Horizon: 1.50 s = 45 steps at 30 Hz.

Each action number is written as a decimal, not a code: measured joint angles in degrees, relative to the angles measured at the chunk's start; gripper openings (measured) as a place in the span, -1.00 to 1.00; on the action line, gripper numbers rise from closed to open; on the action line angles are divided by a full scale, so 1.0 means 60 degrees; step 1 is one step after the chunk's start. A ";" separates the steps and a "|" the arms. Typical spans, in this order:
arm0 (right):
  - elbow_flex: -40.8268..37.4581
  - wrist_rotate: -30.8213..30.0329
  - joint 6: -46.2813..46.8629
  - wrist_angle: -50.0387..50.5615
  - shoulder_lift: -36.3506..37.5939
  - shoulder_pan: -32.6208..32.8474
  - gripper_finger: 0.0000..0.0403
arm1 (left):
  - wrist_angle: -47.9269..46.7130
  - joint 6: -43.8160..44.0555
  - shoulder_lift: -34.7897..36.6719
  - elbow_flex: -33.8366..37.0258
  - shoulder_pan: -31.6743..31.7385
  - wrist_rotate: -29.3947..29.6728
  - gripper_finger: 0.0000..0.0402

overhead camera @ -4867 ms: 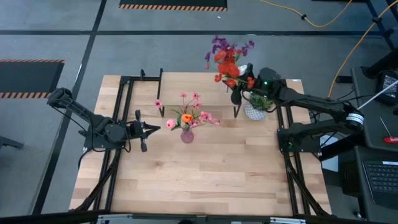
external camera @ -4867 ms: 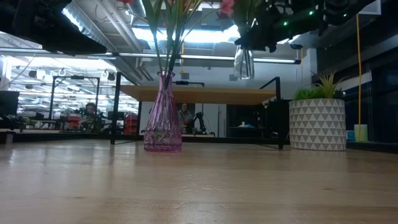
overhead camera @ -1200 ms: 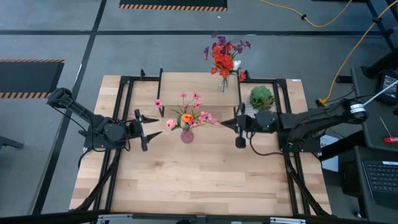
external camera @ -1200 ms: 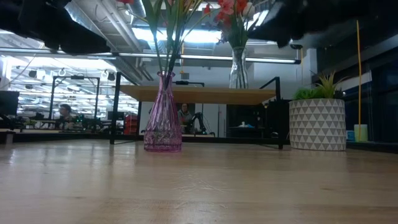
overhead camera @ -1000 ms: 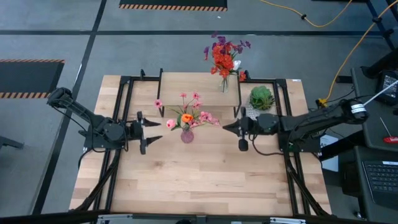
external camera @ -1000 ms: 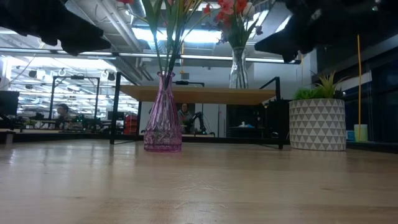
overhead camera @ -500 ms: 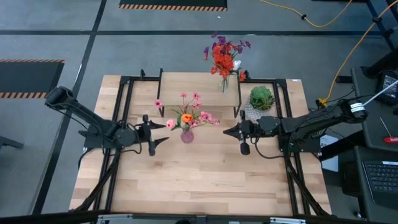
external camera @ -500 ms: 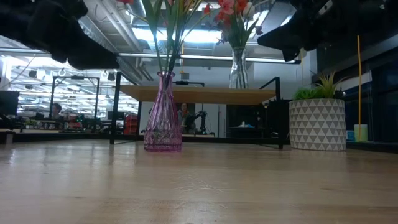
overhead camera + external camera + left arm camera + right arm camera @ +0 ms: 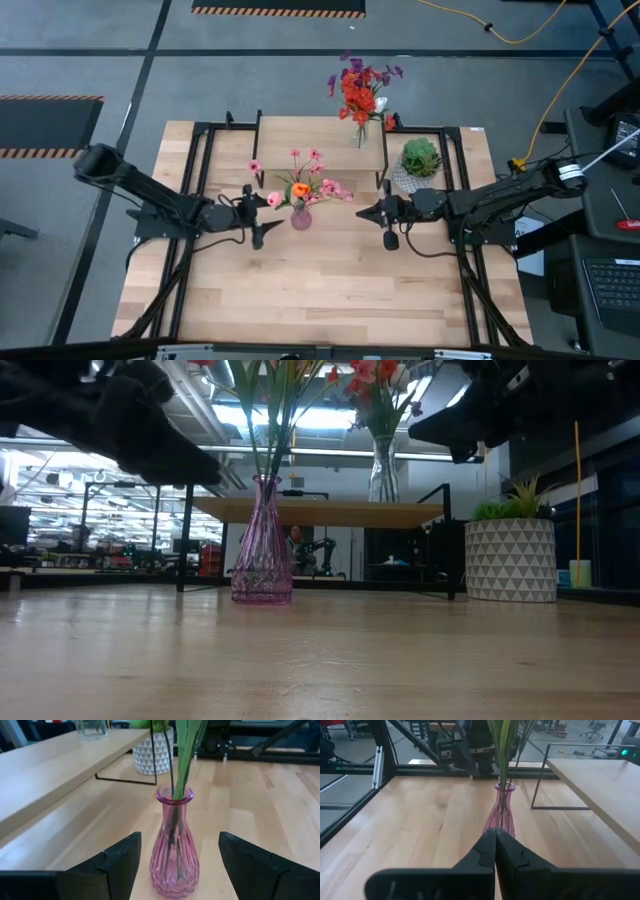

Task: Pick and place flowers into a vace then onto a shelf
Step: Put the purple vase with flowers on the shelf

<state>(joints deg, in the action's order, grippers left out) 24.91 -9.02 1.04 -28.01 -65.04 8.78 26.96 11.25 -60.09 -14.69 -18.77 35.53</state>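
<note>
Flowers [image 9: 299, 186] in orange and pink, on long green stems, sit in a ribbed pink glass vase [image 9: 174, 847] on the tabletop, just in front of the shelf [image 9: 320, 133], which holds a clear vase [image 9: 383, 470] of red and purple blooms. Left gripper [image 9: 259, 219] is right beside the pink vase, fingers spread and pointing at it but not touching. Right gripper [image 9: 384, 220] hangs near its other side, fingers pinched together on nothing.

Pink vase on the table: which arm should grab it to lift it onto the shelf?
Left. The left gripper is open, fingers just short of the pink vase. The right gripper is shut and apart from it.
</note>
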 joint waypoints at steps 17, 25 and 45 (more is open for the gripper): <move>0.0000 0.0000 -0.0215 -0.0166 -0.0102 0.0000 -0.99 | 0.0337 -0.0395 -0.2817 -0.1494 0.1414 -0.1623 0.29; 0.0000 0.0004 -0.0211 -0.0048 -0.0102 0.0013 -0.99 | 0.1334 -0.0493 -0.3339 -0.1567 0.1870 -0.2288 0.29; 0.0000 0.0007 -0.0248 -0.0030 -0.0102 0.0138 -0.99 | 0.1192 -0.0507 -0.3422 -0.1564 0.2110 -0.2685 -0.35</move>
<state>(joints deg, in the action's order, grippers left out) 24.91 -8.97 -0.45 -28.18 -65.65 9.61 34.11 8.21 -80.62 -24.08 -6.11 19.42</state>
